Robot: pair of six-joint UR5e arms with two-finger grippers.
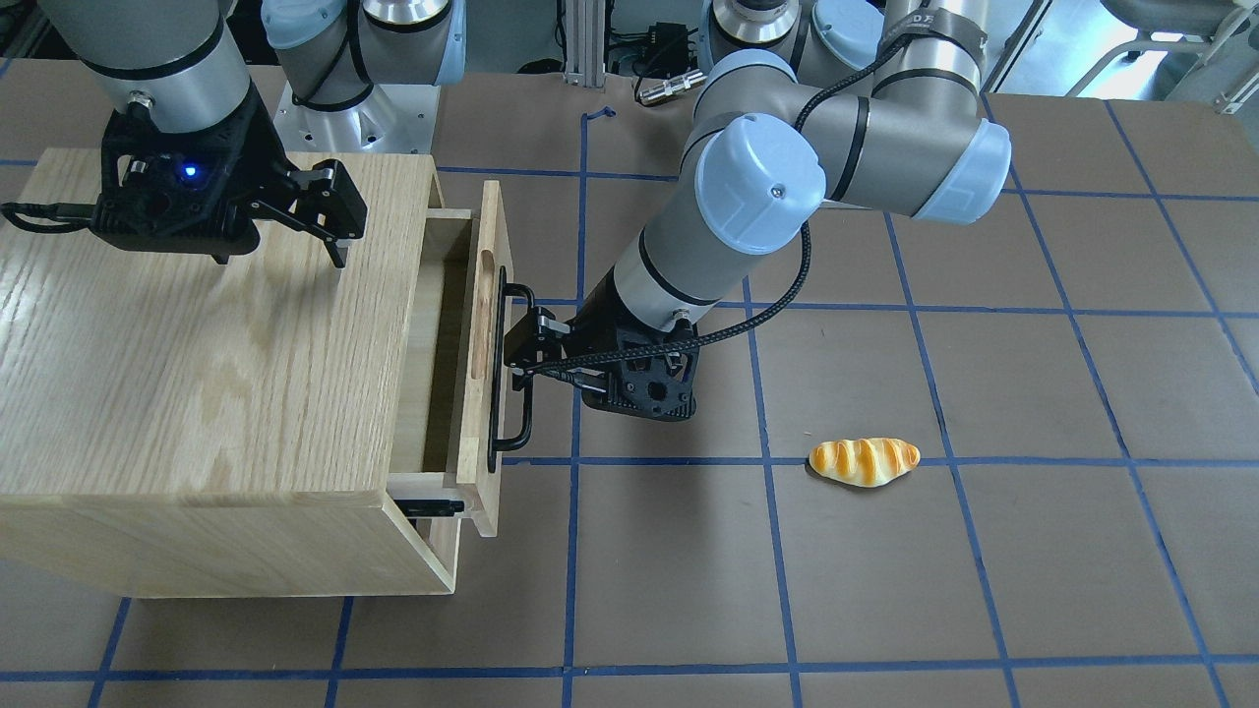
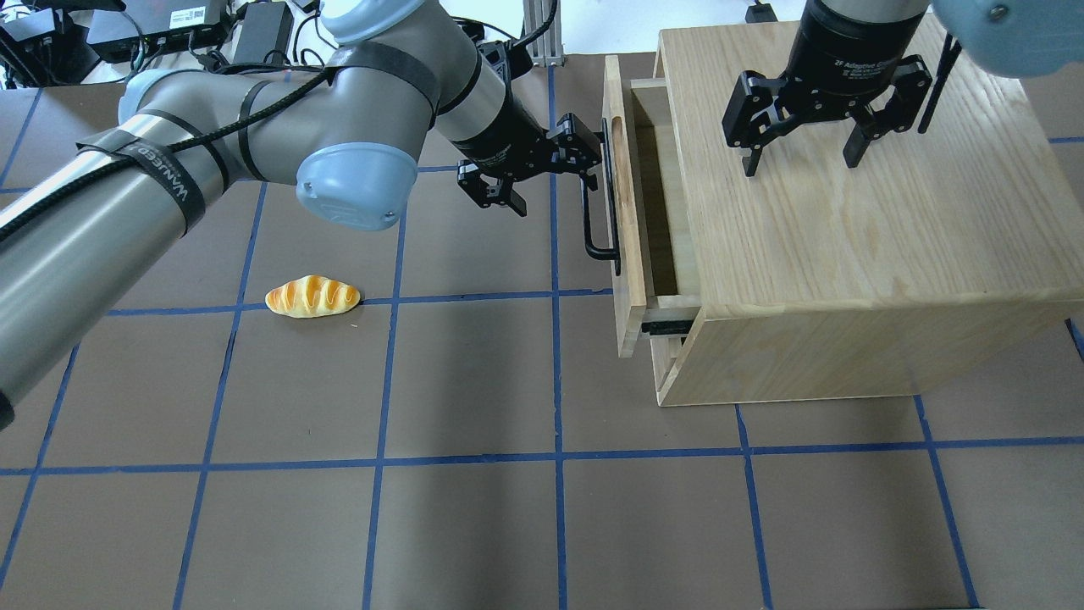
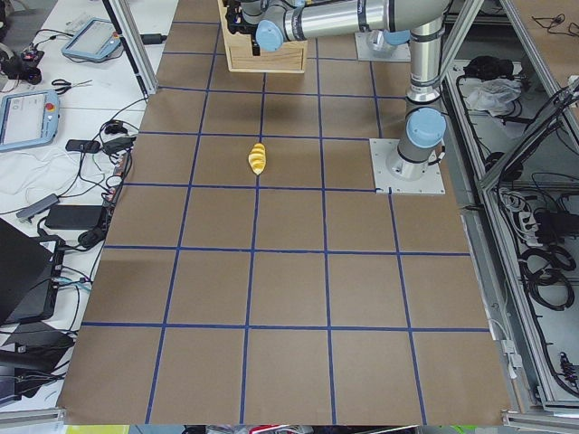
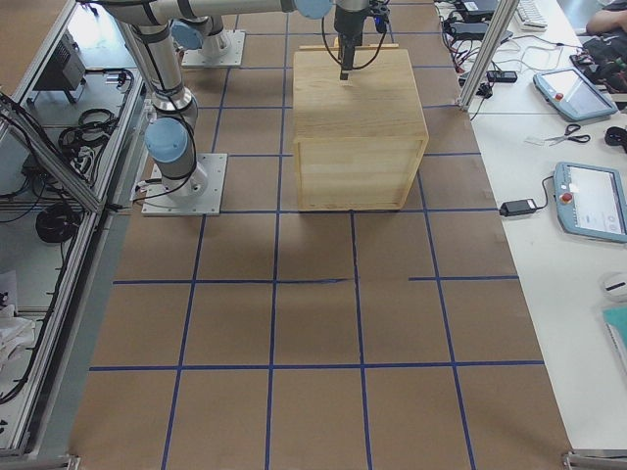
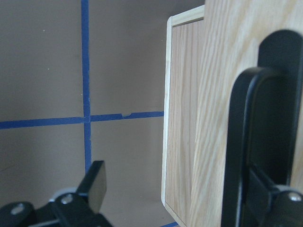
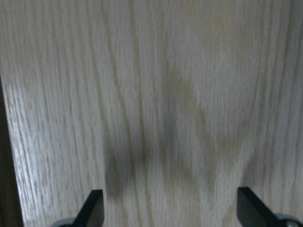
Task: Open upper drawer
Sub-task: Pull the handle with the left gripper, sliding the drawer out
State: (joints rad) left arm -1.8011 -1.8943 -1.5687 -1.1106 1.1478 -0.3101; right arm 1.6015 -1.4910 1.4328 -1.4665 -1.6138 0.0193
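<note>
Upper drawer (image 2: 628, 280): partly pulled out of the cabinet (image 2: 847, 280). Its front panel stands clear of the cabinet face, and the inside shows through the gap from above. A black slide rail (image 1: 431, 508) is exposed at one side. The cabinet sits on the table (image 2: 474, 508), on the robot's right half.

Left gripper (image 2: 550, 169): at the drawer front, level with the handle (image 2: 585, 220). Jaws spread wide and clamped on nothing. In the wrist view one finger (image 5: 267, 194) lies against the black bar and appears to sit inside its loop. The other finger (image 5: 94, 182) hangs free over the table, well away from the panel. Whether the first finger presses on the bar cannot be confirmed.

Right gripper (image 2: 801, 165): over the cabinet top, pointing straight down, jaws spread wide and holding nothing. The fingertips are at or just above the wood, and contact cannot be confirmed.

Other item: a bread roll (image 2: 313, 297) lies on the table beside a blue tape line, well apart from the cabinet and both grippers.
</note>
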